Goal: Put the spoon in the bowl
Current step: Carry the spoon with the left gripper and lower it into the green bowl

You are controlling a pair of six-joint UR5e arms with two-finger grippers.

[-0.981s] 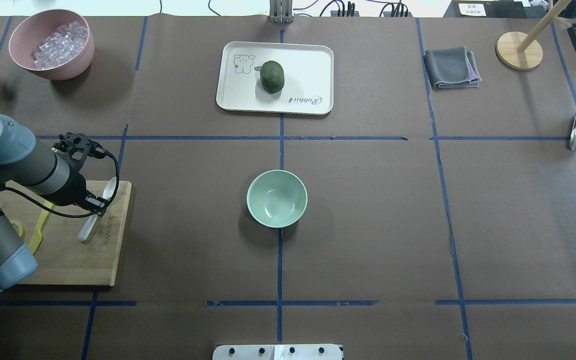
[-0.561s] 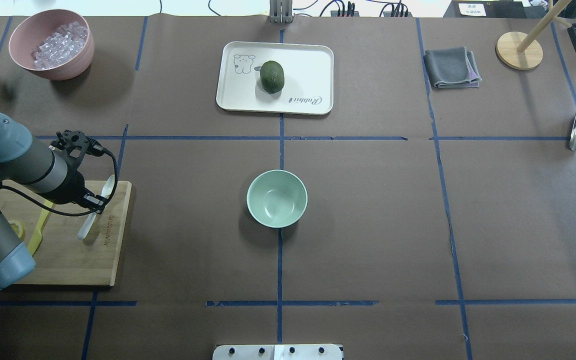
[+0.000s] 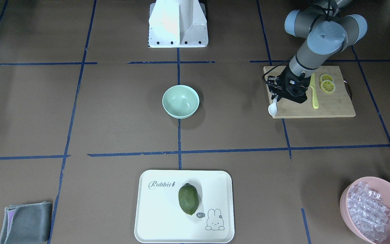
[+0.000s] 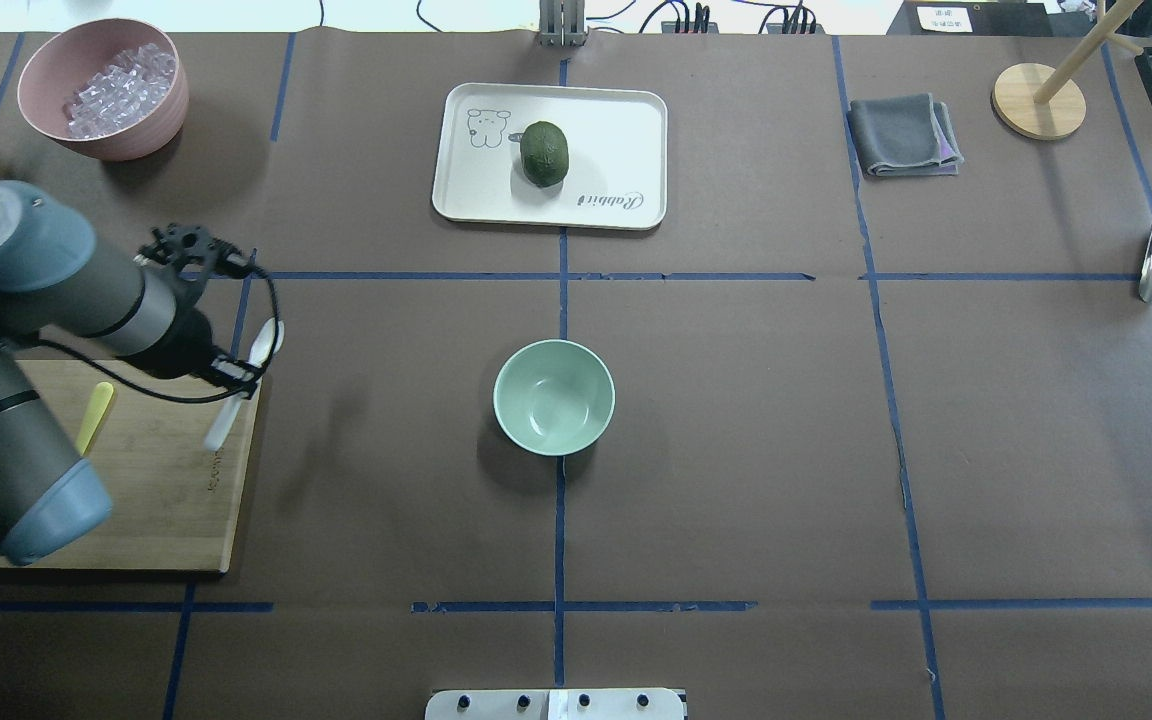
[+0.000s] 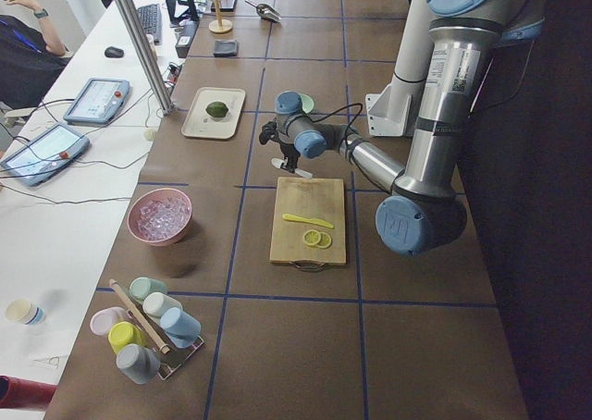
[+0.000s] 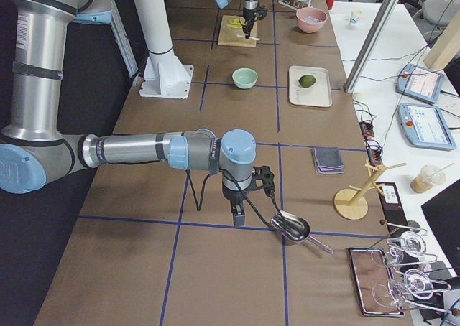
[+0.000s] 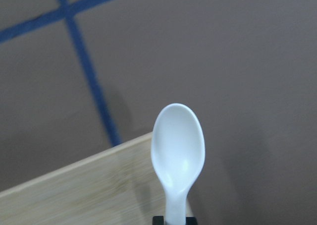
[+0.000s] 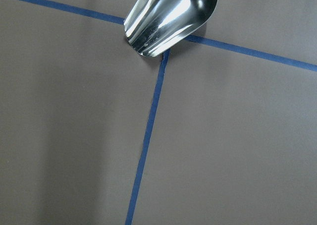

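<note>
Left claw (image 4: 232, 373) is clamped on the flat handle of the small white plastic spoon (image 4: 248, 378), its fingers together on the handle about halfway along; the spoon is held clear of the rectangular bamboo cutting board (image 4: 156, 500), over that board's corner farthest from the robot, oval scoop pointing away from the robot and the handle's end sticking out behind the claw; in the left wrist view the scoop hangs over the board's corner and the brown paper of the bench (image 4: 736, 420); the small round mint-green plastic bowl (image 4: 554, 397) stands upright and empty at the bench's middle, on a line of blue tape, well apart from the spoon and to the robot's right of it; a yellow plastic knife (image 3: 314, 93) and two lemon slices (image 3: 327, 84) lie on the board; a larger pink bowl of clear ice-like cubes (image 4: 126, 140) sits in the far left corner; a white rectangular tray (image 4: 616, 130) beyond the green bowl carries a dark green avocado (image 4: 544, 153); the right claw (image 6: 237, 217) hangs fingers-down near the bench's right end, just beside a shiny metal scoop (image 6: 291, 225); I cannot tell whether its fingers are apart or together.
</note>
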